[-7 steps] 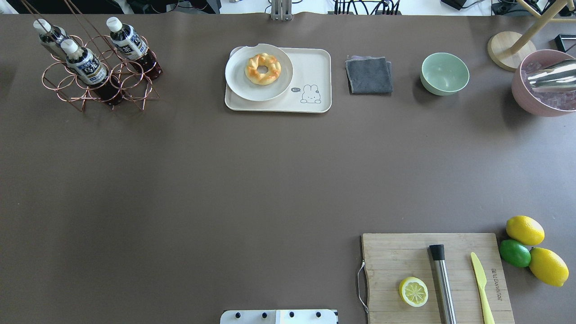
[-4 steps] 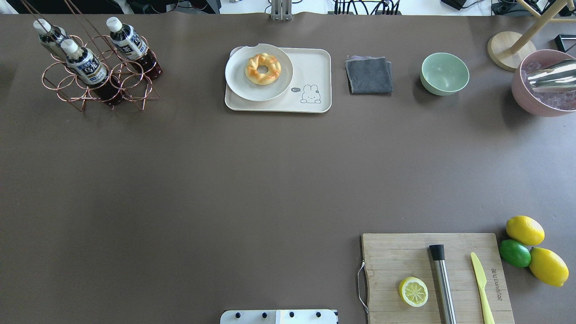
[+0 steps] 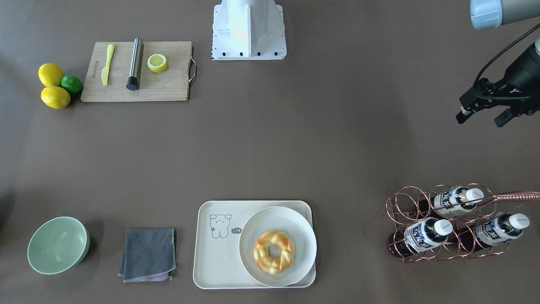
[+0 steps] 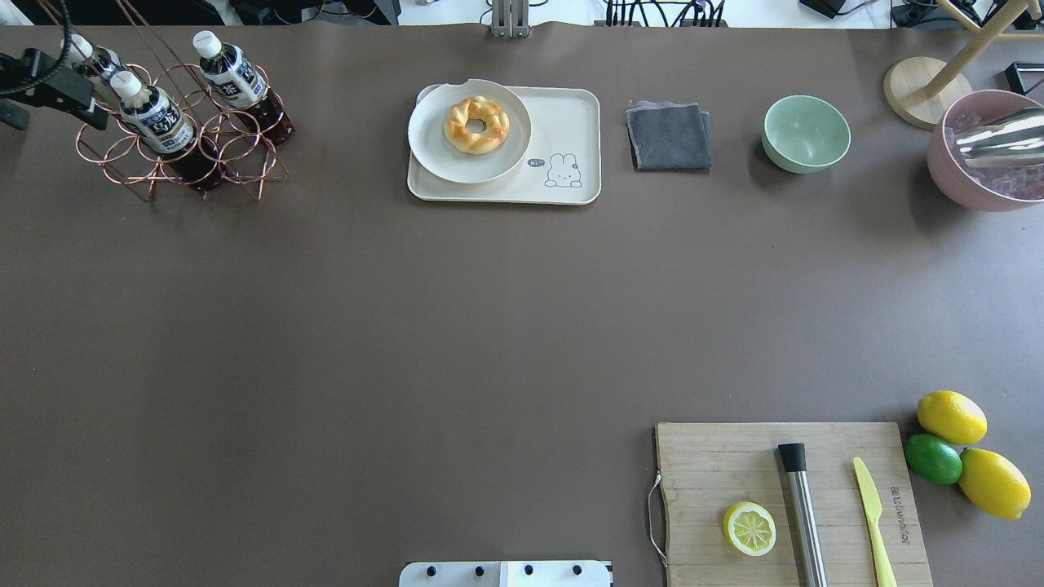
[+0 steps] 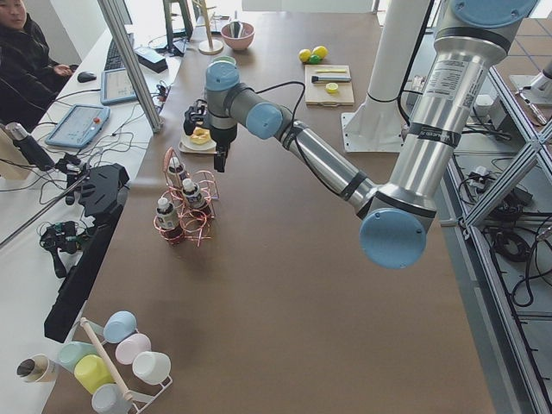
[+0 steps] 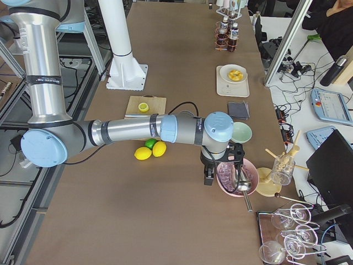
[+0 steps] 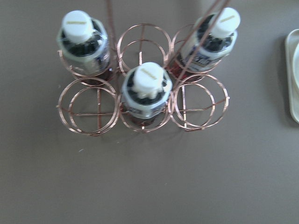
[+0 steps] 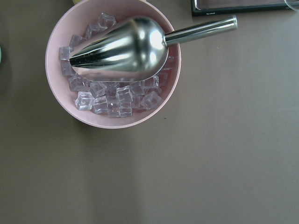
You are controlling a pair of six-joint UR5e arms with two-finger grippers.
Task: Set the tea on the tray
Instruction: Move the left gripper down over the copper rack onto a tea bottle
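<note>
The three tea bottles [image 4: 159,122] stood upright in a copper wire rack [image 4: 122,159] at the far left of the surface [image 4: 408,326], white caps up, none lifted out. The left tool [image 3: 480,120] hung above that rack with its fingers spread apart and nothing between them; its wrist camera looked straight down on the caps. The cream tray [image 4: 563,122] lay well apart from the rack, further along the far edge, and carried a round plate [image 4: 432,155] with a twisted doughnut [image 4: 477,124]; the half with the bear drawing was bare. The right tool [image 6: 220,175] hung over a pink bowl of ice [image 8: 60,100] holding a metal scoop [image 8: 121,49]; its fingers stood wide apart.
</note>
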